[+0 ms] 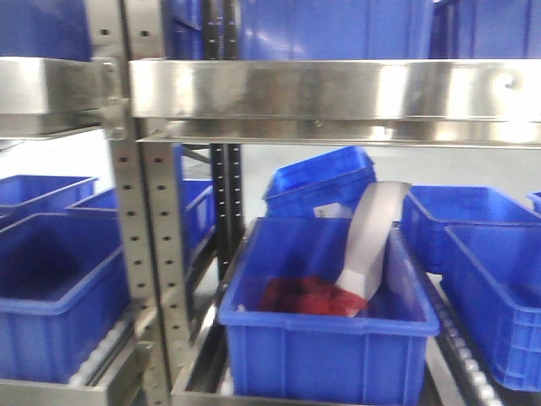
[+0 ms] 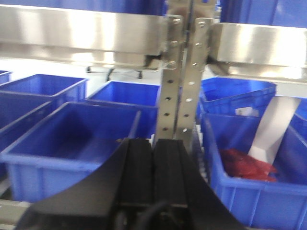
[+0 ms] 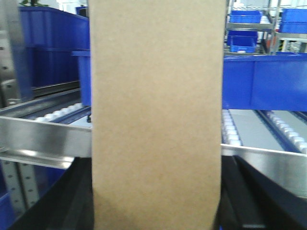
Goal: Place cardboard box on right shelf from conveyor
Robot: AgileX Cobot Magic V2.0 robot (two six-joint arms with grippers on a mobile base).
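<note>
The cardboard box (image 3: 156, 110), plain tan and unprinted, fills the middle of the right wrist view and stands upright. My right gripper (image 3: 156, 191) is shut on it, one black finger (image 3: 79, 196) on each side. Behind the box runs the steel front rail of the right shelf (image 3: 43, 136), with white rollers (image 3: 230, 132) on the deck beyond it. The same shelf rail (image 1: 338, 89) crosses the front view. My left gripper (image 2: 153, 143) is shut with nothing between its pads, and it faces a perforated upright (image 2: 175, 96). The conveyor is out of view.
Blue plastic bins (image 1: 325, 338) fill the lower shelf level. One holds a red item (image 1: 308, 296) and a pale curved strip (image 1: 372, 237). More bins (image 2: 72, 139) sit left of the upright, and others (image 3: 264, 81) stand at the back of the roller deck.
</note>
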